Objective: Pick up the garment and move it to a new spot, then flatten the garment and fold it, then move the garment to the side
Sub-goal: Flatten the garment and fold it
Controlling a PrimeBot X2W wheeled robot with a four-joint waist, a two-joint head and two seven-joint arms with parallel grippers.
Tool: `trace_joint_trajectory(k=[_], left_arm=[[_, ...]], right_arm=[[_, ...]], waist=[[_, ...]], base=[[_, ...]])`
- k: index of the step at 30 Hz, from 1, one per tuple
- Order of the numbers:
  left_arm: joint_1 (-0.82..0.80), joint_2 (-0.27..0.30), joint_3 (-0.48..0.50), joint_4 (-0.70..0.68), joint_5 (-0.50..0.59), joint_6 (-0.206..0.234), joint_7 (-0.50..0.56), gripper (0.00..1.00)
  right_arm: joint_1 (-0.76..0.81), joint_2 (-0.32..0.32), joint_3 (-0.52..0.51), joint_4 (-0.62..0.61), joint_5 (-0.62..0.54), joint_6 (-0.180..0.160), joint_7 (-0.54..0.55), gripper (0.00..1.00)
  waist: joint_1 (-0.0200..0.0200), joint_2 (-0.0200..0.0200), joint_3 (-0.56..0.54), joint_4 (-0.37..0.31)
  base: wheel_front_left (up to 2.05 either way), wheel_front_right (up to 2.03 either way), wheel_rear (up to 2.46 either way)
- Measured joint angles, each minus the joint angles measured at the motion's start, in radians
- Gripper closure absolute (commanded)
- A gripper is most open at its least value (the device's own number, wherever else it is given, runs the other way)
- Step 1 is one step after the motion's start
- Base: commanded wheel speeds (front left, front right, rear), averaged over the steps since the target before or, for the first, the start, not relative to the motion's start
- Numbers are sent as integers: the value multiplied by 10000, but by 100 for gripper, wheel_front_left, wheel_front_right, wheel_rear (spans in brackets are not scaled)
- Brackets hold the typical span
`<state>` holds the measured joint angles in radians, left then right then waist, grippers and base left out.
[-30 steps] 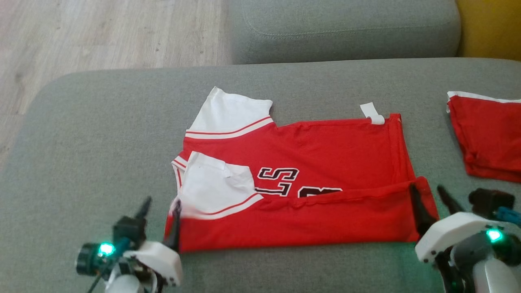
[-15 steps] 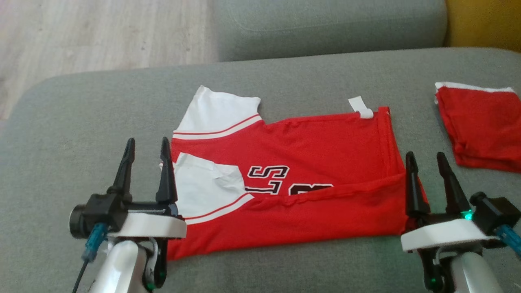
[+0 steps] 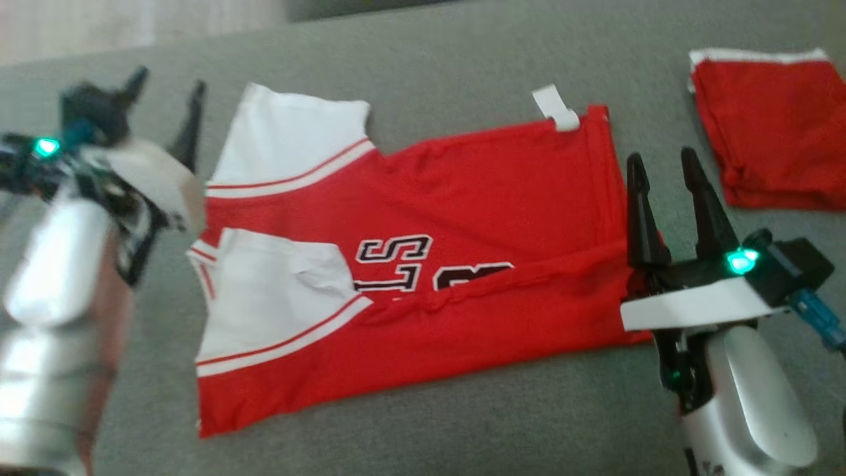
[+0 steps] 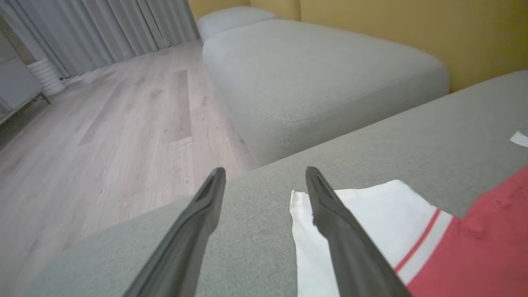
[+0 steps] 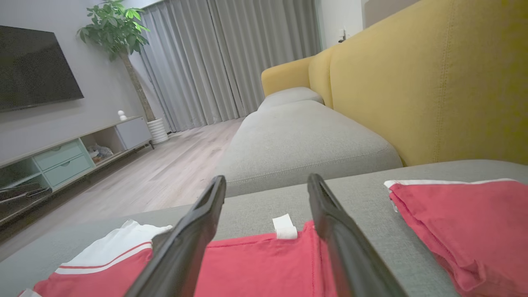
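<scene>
The garment (image 3: 476, 218) is a red jersey with white sleeves and black lettering, lying on the grey sofa seat (image 3: 423, 59) with its near long edge folded up over the body. A white tag (image 3: 555, 109) sticks out at its far hem. My left gripper (image 3: 165, 92) hovers open just left of the far white sleeve (image 4: 371, 214), holding nothing. My right gripper (image 3: 661, 168) stands open over the jersey's right hem (image 5: 264, 255), empty.
A second red garment (image 3: 773, 132) lies folded at the right (image 5: 462, 222). Wooden floor (image 4: 103, 136) drops off beyond the seat's left edge. Another grey cushion (image 4: 313, 78) and a yellow backrest (image 5: 433, 82) stand behind.
Both grippers rose off the jersey's folded near edge; the left one swung up and leftwards beside the far sleeve. The head camera also tilted, shifting the whole picture up.
</scene>
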<state>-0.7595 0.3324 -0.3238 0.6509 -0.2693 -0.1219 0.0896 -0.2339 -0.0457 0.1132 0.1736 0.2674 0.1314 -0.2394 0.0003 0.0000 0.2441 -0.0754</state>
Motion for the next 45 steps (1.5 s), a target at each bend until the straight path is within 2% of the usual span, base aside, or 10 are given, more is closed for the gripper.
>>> trace_joint_trajectory(k=[9,17,25,26,27,28,33,38,42,45], left_arm=[[-1610,890,-686,1881,-1476,-33,1511,0],[-2106,1358,-1400,2550,-2922,-105,1695,0],[-2478,1574,-2276,2755,-3599,-105,1835,0],[-2490,1576,-2360,2767,-3697,-105,1871,4],[-2504,1576,-2468,2765,-3818,-105,1941,63],[-2540,1580,-2579,2765,-3935,-105,1996,100],[-2638,1521,-3083,2732,-4393,-107,2044,100],[-2575,1313,-3329,2642,-4516,-105,821,100],[-2600,922,-3440,2290,-4374,-71,-922,100],[-2579,571,-3498,2052,-4236,-10,-1806,100]], right_arm=[[-547,-6,685,-105,846,0,-88,0],[-669,-8,663,-104,1235,0,-115,0],[-696,-8,518,-92,1494,0,-117,0],[-697,-6,514,-61,1494,2,-117,0],[-700,-6,500,-10,1494,0,-117,0],[-702,-6,476,31,1494,0,-117,0],[-857,-6,370,215,1367,0,-117,0],[-1215,-6,255,399,604,0,-12,0],[-1650,-10,-320,571,-240,0,1275,0],[-2063,-48,-729,662,-830,0,2322,0]], waist=[[0,0,1136,-1054],[-1,0,1899,-1815],[-2,0,2119,-2031],[-3,0,2127,-2035],[-2,0,2129,-2034],[-3,0,2126,-2028],[-2,0,1996,-1917],[-3,0,1708,-1612],[-3,0,1450,-1137],[-3,0,1264,-655]], base=[[0,0,0],[0,0,0],[0,0,0],[0,0,0],[0,0,0],[0,0,0],[0,0,0],[0,0,0],[0,0,0],[0,0,0]])
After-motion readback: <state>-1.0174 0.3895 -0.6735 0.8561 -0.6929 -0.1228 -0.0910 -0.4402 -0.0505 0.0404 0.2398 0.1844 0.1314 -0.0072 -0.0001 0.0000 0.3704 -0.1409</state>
